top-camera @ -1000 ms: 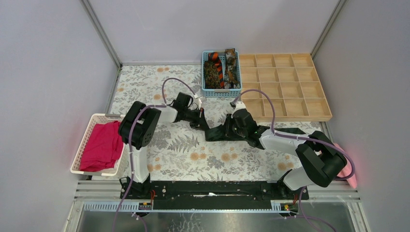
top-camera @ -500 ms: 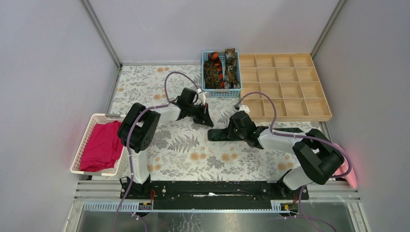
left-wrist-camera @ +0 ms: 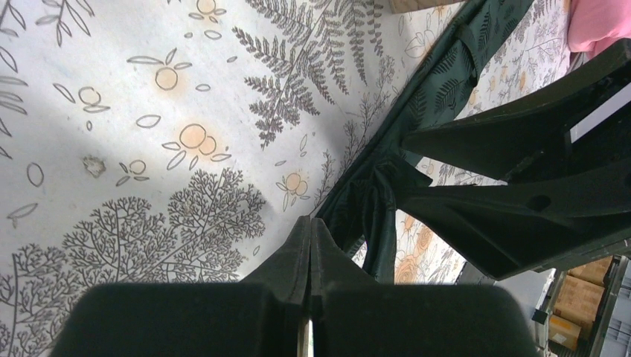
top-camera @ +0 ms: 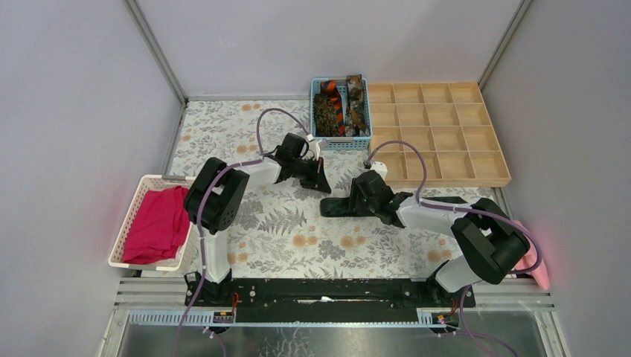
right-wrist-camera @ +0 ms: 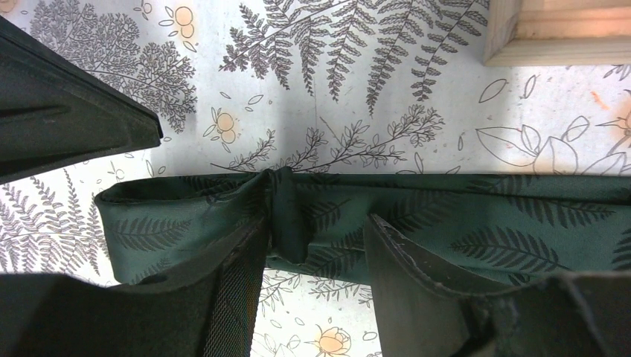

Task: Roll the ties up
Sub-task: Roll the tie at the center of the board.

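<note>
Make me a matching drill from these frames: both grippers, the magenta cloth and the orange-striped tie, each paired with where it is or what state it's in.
Things:
1. left gripper
2. right gripper
3. magenta cloth
4. orange-striped tie

Place or state:
A. in the white basket at the table's left edge
B. in the blue basket at the far edge
C. shut, fingertips together
D. open, fingers either side of a fold in the dark green tie

Pairs: 1-C, 2-D, 3-A, 4-B
</note>
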Robot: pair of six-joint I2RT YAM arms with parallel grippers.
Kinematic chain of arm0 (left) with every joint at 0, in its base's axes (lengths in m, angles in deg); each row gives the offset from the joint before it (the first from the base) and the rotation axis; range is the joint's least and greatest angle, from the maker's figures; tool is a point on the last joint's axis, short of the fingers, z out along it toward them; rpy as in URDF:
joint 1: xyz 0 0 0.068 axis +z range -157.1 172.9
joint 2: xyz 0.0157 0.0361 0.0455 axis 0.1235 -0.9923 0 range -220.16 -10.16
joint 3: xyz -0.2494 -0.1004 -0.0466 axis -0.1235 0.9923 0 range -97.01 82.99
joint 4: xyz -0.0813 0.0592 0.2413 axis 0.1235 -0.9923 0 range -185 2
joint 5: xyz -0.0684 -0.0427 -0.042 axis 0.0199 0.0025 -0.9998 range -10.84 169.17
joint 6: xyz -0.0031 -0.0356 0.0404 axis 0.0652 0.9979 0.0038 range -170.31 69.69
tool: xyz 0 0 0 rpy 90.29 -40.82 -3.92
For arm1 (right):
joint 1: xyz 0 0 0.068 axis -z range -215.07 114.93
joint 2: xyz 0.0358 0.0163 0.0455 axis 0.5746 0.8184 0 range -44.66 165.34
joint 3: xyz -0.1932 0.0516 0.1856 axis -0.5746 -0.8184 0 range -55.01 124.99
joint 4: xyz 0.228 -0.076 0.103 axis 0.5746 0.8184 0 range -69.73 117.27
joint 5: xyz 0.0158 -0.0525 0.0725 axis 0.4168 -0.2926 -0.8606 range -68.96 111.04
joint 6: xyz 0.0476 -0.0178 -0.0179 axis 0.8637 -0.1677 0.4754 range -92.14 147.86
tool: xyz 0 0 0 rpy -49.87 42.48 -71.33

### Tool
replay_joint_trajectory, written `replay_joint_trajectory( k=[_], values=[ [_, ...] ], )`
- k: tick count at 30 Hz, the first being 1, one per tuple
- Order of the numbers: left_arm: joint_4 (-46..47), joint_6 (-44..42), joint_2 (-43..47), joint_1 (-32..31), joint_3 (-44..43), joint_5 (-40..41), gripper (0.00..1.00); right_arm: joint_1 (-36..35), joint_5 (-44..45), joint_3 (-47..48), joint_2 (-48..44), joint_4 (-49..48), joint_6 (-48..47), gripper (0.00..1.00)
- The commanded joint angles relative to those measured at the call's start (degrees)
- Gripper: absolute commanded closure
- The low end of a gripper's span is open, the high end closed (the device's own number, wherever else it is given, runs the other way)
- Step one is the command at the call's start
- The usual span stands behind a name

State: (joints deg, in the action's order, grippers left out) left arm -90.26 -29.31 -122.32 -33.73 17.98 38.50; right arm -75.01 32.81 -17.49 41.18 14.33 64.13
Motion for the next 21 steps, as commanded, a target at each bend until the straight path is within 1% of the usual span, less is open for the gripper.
replay_joint_trajectory(
  k=[1,3,4,5,8,9,10,14,16,21],
  values=[
    [0.1,-1.0,-2.2,-0.2,-2.8,0.0,1.0,0.4,4.0,2.9,-2.0,3.8,-1.7,0.44],
    [0.7,-0.7,-3.1,-0.2,-3.6,-0.5,1.0,0.4,4.7,3.4,-2.7,4.2,-2.3,0.46],
    [0.8,-0.7,-3.5,-0.3,-3.9,-0.8,1.0,0.4,4.7,3.5,-2.8,4.0,-2.9,0.55],
    [0.8,-0.8,-3.7,-0.3,-4.3,-1.1,1.0,0.4,4.4,3.7,-2.9,3.9,-3.3,0.59],
    [0.8,-0.7,-4.0,-0.4,-5.0,-1.4,1.0,0.4,3.6,5.0,-2.1,4.5,-4.0,0.78],
    [0.8,-0.5,-4.0,-0.5,-5.2,-1.5,1.0,0.4,3.6,5.6,-1.8,5.0,-4.3,0.83],
    [0.8,-0.6,-3.8,-0.6,-5.4,-1.5,1.0,0.4,3.9,5.9,-1.5,5.4,-4.4,0.86],
    [0.1,-1.0,-3.7,-0.7,-6.1,-1.5,1.0,0.4,5.6,6.2,-1.4,5.6,-4.7,0.86],
    [0.0,-1.1,-3.8,-0.9,-6.2,-1.8,1.0,0.4,7.2,6.7,-0.6,8.8,-4.8,0.87],
    [0.0,-1.3,-3.8,-1.5,-6.6,-2.2,1.0,0.4,9.2,6.7,1.0,10.9,-4.5,0.87]
  ],
)
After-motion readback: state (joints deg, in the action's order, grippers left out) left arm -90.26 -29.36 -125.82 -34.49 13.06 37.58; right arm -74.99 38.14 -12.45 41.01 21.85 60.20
